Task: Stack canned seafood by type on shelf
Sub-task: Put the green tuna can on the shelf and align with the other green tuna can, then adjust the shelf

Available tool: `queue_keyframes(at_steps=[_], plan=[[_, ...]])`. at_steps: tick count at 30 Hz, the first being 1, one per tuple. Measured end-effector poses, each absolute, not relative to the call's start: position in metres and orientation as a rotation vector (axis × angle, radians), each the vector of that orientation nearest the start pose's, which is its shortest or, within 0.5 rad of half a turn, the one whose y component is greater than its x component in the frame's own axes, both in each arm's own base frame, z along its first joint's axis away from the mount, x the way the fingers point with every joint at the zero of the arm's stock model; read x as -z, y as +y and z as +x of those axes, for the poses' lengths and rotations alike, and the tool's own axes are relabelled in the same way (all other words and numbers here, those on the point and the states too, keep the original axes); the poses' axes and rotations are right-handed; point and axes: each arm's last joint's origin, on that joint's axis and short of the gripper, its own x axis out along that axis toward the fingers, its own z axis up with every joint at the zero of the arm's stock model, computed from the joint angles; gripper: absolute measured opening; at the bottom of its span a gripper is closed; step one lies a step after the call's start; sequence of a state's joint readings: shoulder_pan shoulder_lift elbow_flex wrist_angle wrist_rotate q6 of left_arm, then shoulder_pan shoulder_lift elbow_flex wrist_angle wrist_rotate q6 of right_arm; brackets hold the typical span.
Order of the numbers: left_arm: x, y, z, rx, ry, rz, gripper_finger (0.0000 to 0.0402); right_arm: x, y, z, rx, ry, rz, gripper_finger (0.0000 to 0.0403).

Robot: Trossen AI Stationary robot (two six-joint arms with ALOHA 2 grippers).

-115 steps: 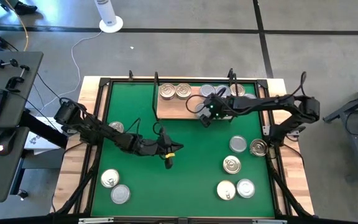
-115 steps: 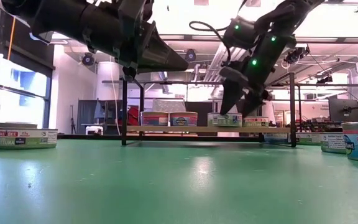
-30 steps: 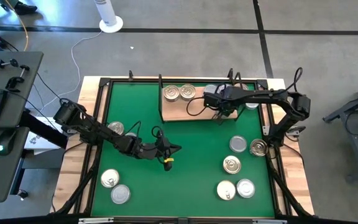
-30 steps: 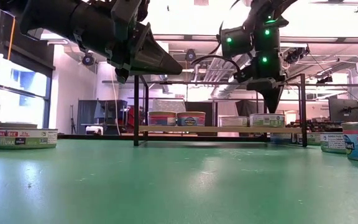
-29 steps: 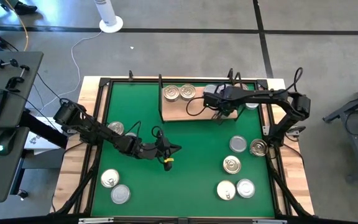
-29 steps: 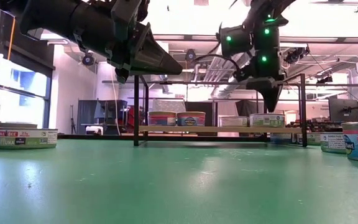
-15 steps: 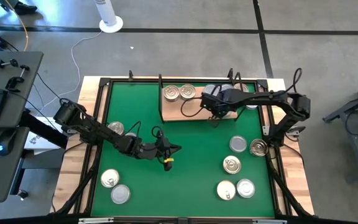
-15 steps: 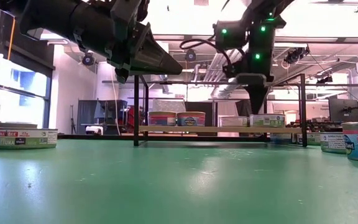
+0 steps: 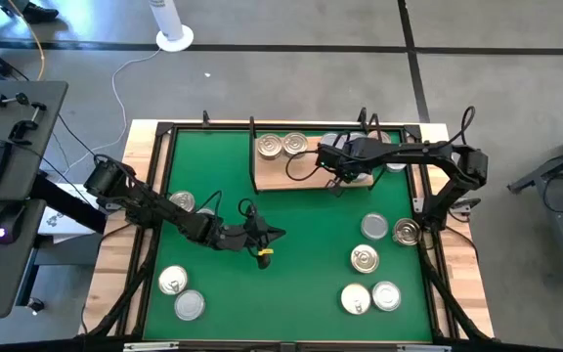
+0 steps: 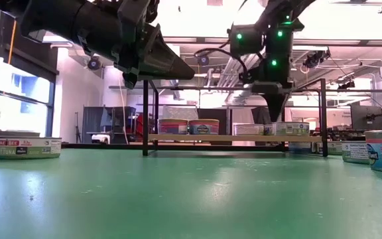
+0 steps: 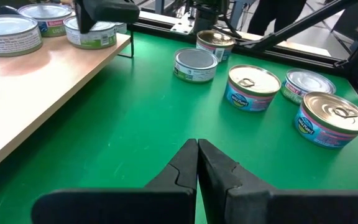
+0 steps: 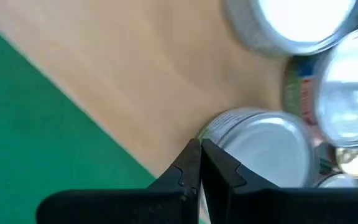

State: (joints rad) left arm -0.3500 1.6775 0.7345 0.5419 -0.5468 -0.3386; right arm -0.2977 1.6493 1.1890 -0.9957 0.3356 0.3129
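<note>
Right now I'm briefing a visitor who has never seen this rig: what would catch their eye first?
Probably the right gripper, shut, poised over the wooden shelf at the far side of the green mat, next to a silver-lidded can. Next, the loose tins scattered on the mat's right half, and the left gripper, shut, hovering mid-mat.

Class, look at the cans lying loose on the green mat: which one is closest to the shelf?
A can right beside the shelf's right end, partly hidden by the right arm. The loose cans out in the open lie farther from the shelf.

A green mat [image 9: 291, 284] covers the wooden table [image 9: 462, 284].
</note>
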Motion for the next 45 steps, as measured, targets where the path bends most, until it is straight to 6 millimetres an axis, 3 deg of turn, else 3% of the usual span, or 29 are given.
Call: queue_keyframes(at_steps=[6, 12, 16, 20, 25, 30, 34, 39, 45], plan=[[-0.165, -0.102, 0.307, -0.317, 0.324, -0.137, 0.0, -0.246, -0.075, 0.283, 0.771, 1.27, 0.101, 0.0002], [-0.173, -0.114, 0.295, -0.396, 0.303, -0.119, 0.0, -0.295, -0.033, 0.253, 0.732, 1.085, 0.058, 0.0002], [-0.196, -0.117, 0.284, -0.379, 0.266, -0.142, 0.0, -0.321, -0.011, 0.224, 0.696, 0.977, 0.13, 0.0002], [-0.227, -0.107, 0.267, -0.413, 0.227, -0.136, 0.0, -0.336, -0.007, 0.194, 0.705, 0.948, 0.169, 0.0003], [-0.262, -0.066, 0.258, -0.518, 0.178, -0.138, 0.0, -0.345, -0.02, 0.167, 0.855, 0.915, 0.238, 0.0035], [-0.302, -0.027, 0.261, -0.651, 0.222, -0.086, 0.0002, -0.348, -0.048, 0.154, 0.992, 0.934, 0.272, 0.0116], [-0.326, -0.003, 0.265, -0.645, 0.345, -0.044, 0.0035, -0.345, -0.073, 0.151, 1.059, 0.967, 0.315, 0.0185], [-0.33, 0.02, 0.26, -0.688, 0.473, -0.041, 0.0107, -0.337, -0.099, 0.155, 1.033, 1.027, 0.432, 0.0234], [-0.318, 0.029, 0.253, -0.708, 0.587, -0.09, 0.0172, -0.322, -0.123, 0.164, 1.065, 1.103, 0.499, 0.0238]])
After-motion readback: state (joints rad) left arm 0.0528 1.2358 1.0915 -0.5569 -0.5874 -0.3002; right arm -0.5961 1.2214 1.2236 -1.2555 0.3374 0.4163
